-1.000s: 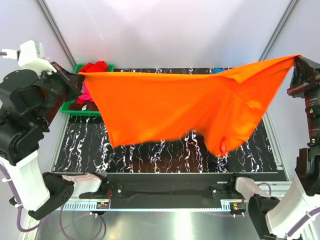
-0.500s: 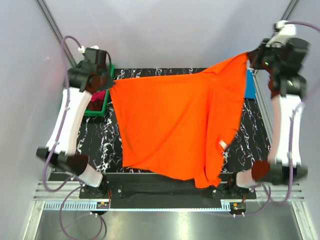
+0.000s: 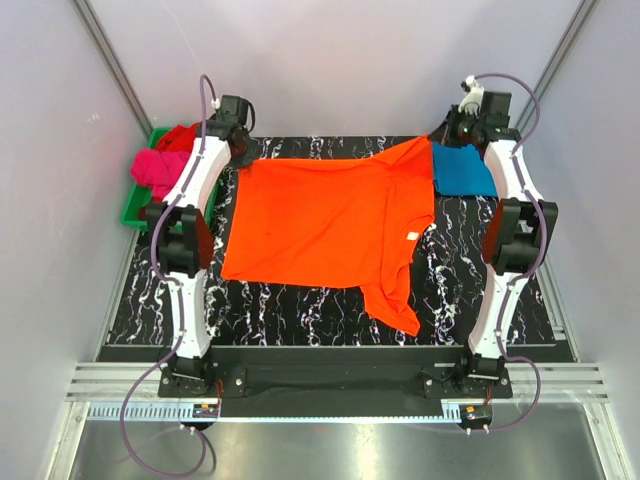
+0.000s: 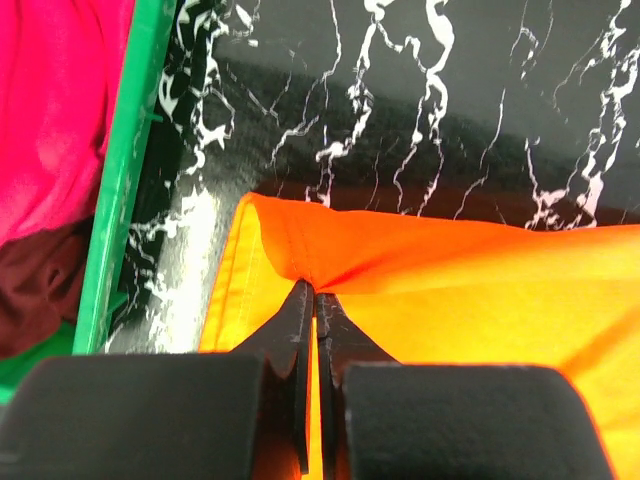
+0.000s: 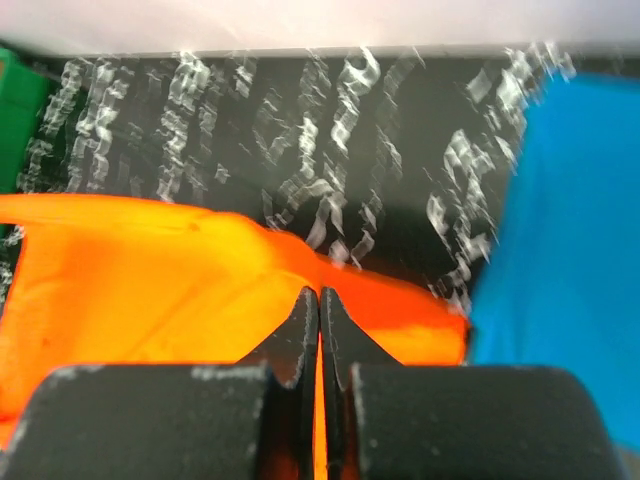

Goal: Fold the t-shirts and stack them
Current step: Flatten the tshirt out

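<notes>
Orange cotton t-shirt point(image 3: 330, 215) lies spread across the middle of the black, white-veined table point(image 3: 300, 305). It is largely flat, with one portion trailing toward the near right. Its far-left corner is pinched by the left gripper point(image 4: 315, 293), jaws pressed together on a fold of the hem; the wrist view shows fabric bunched at the fingertips. Its far-right corner is likewise pinched by the right gripper point(image 5: 319, 298), jaws closed on the orange cloth, though that view is blurred. A small white tag point(image 3: 410, 236) shows on the shirt's right half. Teal-blue t-shirt point(image 3: 465, 172) rests on the table at the far right, just beside the orange shirt's held corner; whether the two touch cannot be determined. Green plastic tray point(image 3: 133, 215) sits at the far-left edge of the table, holding the magenta-pink t-shirt point(image 3: 157, 170) and the red t-shirt point(image 3: 183, 134), both crumpled. Both arms are stretched forward to the table's far side.
</notes>
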Action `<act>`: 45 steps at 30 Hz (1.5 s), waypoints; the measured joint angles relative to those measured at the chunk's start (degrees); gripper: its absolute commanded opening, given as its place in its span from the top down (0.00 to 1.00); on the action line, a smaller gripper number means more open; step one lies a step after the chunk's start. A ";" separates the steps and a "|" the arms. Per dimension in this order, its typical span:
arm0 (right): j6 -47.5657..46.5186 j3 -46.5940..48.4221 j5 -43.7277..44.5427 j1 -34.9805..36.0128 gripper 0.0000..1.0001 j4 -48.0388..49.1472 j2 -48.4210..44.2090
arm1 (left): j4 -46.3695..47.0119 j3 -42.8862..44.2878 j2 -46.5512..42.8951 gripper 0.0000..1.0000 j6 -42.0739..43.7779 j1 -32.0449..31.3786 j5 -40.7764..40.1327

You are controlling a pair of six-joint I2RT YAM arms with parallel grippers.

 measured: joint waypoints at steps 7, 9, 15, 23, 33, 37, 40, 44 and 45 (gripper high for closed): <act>1.33 12.85 1.36 1.62 1.00 -0.28 0.44 | 1.88 4.17 -2.43 1.00 1.42 0.63 -0.94; 2.47 14.51 5.03 1.60 1.00 -0.44 -1.42 | 1.75 4.17 -5.88 1.00 1.88 0.61 -3.15; 3.69 12.59 11.32 1.55 1.00 -1.07 -14.56 | 3.06 4.70 -22.01 1.00 2.56 0.46 -8.37; 2.84 5.68 12.96 1.55 1.00 -0.44 -41.07 | 5.55 6.34 -41.51 1.00 2.54 -4.74 -9.25; -1.05 -1.36 19.19 1.55 1.00 -7.69 -62.36 | -4.17 1.57 -51.84 1.00 2.32 -14.99 -14.97; -3.91 -1.49 23.50 1.55 1.00 -10.14 -66.66 | -9.03 4.50 -52.85 1.00 2.49 -15.30 -17.22; -6.05 0.04 25.03 1.55 1.00 -10.71 -67.17 | -10.54 9.79 -52.17 1.00 2.54 -15.45 -17.38; -9.09 1.22 25.97 1.55 1.00 -10.01 -64.72 | -10.93 12.98 -51.21 1.00 2.34 -15.50 -17.81; -9.94 1.22 25.90 1.55 1.00 -9.46 -63.54 | -11.19 12.96 -50.86 1.00 2.40 -15.52 -18.36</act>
